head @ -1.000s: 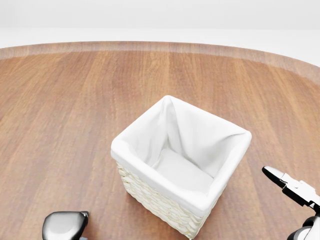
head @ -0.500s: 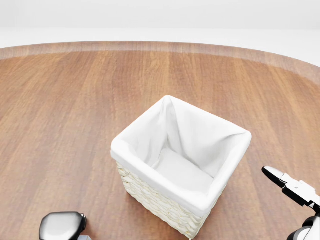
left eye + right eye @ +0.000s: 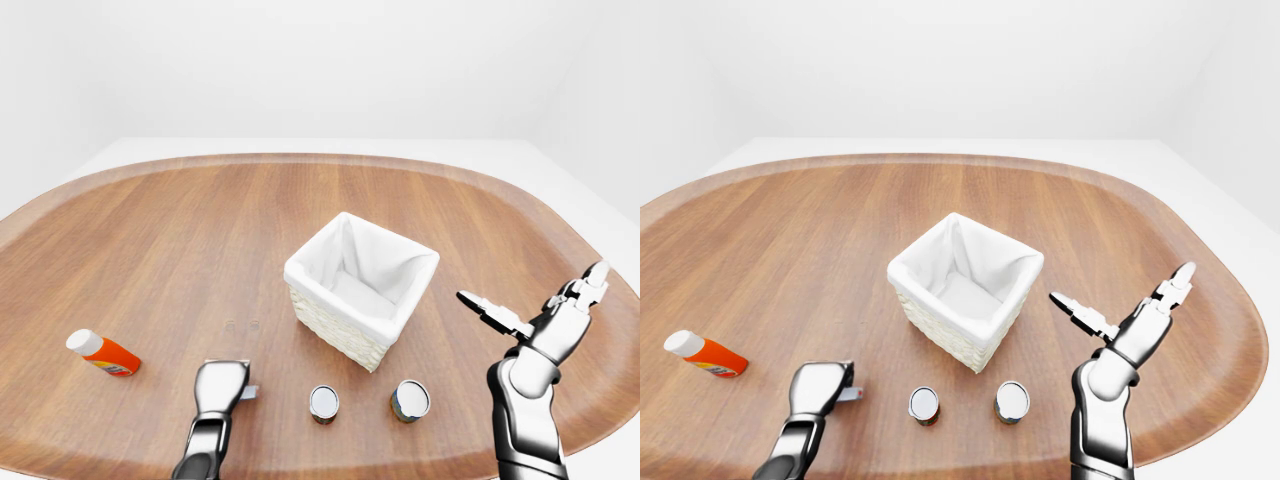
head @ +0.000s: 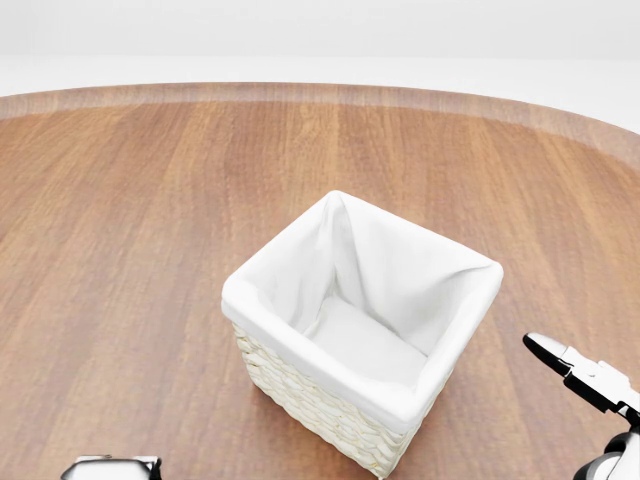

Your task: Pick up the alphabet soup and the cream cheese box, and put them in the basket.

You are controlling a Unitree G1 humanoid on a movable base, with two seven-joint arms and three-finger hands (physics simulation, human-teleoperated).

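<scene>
Wooden table (image 3: 180,230) lies open around basket (image 3: 360,290).

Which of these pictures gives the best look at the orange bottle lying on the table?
The left-eye view: the orange bottle lies whole near the left edge, its white cap pointing upper left. The right-eye view also shows it whole, but nearer the picture's left edge. The head view misses it, showing mostly the basket.

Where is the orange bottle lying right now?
In the left-eye view, the orange bottle lies on its side at the table's left, left of the left hand.
</scene>
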